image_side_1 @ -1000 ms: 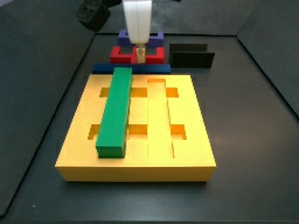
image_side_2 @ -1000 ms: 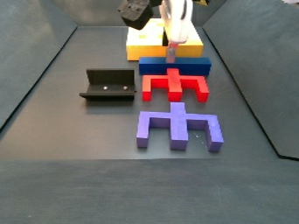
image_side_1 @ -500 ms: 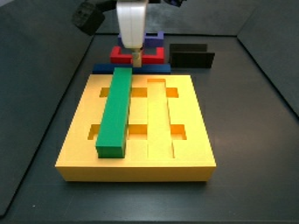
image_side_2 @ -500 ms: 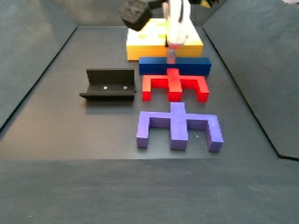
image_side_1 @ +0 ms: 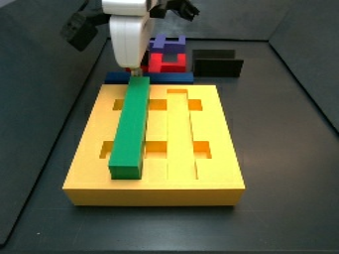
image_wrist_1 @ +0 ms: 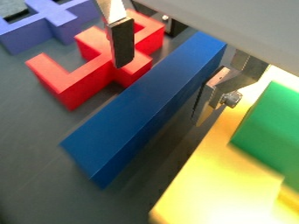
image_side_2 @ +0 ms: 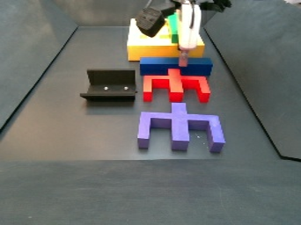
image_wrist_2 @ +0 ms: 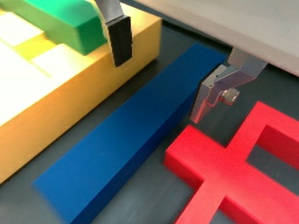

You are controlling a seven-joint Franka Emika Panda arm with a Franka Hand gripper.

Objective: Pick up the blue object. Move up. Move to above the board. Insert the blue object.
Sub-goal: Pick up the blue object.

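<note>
The blue object (image_side_2: 174, 68) is a long dark-blue bar lying flat on the floor between the yellow board (image_side_1: 212, 149) and a red piece (image_side_2: 177, 86). In both wrist views it runs between my fingers, blue object (image_wrist_1: 146, 109) and blue object (image_wrist_2: 122, 144). My gripper (image_wrist_2: 163, 70) is open and low over the bar near its middle, one finger (image_wrist_2: 118, 39) on the board side and the other finger (image_wrist_2: 211, 94) on the red-piece side. Neither pad visibly touches it. In a side view the gripper (image_side_1: 131, 69) hides only a small part of the bar. A green bar (image_side_1: 130, 124) fills one groove of the board.
The red piece (image_wrist_1: 82, 66) and a purple notched block (image_side_2: 179, 127) lie beyond the blue bar. The fixture (image_side_2: 108, 85) stands on the floor to one side, also seen as the fixture (image_side_1: 219, 63) behind the board. Dark walls ring the floor.
My gripper has shifted sideways along the blue bar toward one end and come lower, still open. The pieces have not moved.
</note>
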